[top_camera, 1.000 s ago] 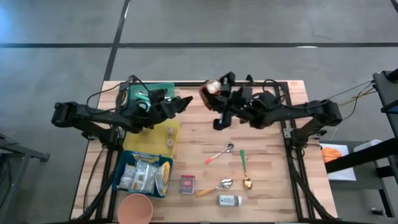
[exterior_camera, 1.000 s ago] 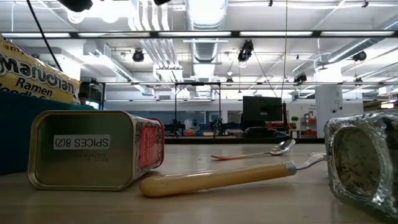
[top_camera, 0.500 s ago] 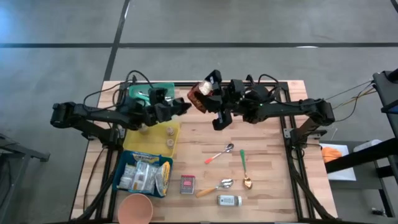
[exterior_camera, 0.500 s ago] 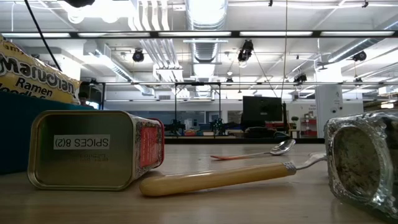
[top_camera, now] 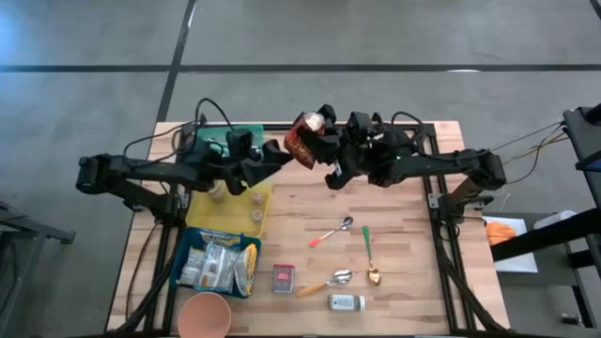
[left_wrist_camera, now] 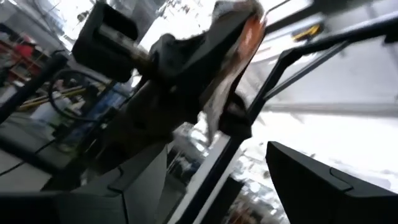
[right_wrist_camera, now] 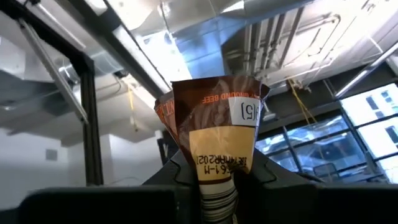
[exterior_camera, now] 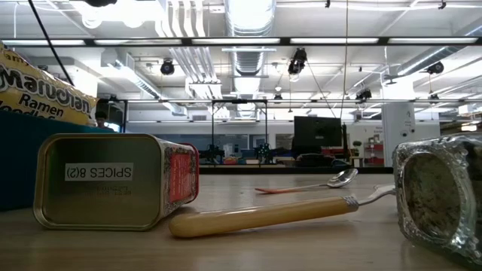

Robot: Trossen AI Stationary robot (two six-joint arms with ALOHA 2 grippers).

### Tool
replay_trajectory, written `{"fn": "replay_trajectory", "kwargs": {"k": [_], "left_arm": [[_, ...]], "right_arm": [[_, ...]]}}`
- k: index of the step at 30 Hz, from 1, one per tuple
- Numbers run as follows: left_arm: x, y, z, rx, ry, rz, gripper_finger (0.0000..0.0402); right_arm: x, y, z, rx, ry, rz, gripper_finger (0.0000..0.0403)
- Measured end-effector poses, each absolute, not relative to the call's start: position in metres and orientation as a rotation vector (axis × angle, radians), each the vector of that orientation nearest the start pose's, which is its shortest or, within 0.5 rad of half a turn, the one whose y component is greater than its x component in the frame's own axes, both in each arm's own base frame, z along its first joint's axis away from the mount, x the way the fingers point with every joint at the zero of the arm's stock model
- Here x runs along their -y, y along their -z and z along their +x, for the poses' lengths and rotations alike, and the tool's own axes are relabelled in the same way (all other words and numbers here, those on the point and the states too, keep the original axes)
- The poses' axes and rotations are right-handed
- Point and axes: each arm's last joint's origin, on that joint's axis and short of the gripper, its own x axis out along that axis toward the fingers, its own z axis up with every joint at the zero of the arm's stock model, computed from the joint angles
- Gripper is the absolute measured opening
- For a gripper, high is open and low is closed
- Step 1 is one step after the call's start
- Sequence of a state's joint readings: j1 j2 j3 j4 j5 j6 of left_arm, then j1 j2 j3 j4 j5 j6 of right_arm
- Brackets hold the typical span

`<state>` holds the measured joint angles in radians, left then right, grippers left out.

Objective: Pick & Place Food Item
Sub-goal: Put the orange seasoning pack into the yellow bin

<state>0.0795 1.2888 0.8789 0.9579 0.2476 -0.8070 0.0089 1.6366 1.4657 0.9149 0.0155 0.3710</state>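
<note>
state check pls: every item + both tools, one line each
food pouch: held up by right tool, off the table
right tool: shut on food pouch
left tool: open, empty, beside the pouch
spice tin: lying on its side
glass jar: lying on its side
cup: upright

Spice tin [exterior_camera: 113, 181], spoons [top_camera: 331, 231], pink cup [top_camera: 205, 315].
</note>
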Motion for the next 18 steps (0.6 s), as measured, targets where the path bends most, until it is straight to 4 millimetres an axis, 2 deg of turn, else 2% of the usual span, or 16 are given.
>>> {"fn": "replay_trajectory", "kwargs": {"k": [12, 18], "left_arm": [[-0.018, -0.388, 0.28, 0.487, 0.276, -0.587, 0.0278], [-0.019, -0.395, 0.293, 0.491, 0.271, -0.585, 0.0278]], "right_arm": [[-0.014, -0.458, 0.356, 0.796, -0.135, 0.32, 0.0046], [-0.014, -0.458, 0.356, 0.802, -0.125, 0.297, 0.0046]]}}
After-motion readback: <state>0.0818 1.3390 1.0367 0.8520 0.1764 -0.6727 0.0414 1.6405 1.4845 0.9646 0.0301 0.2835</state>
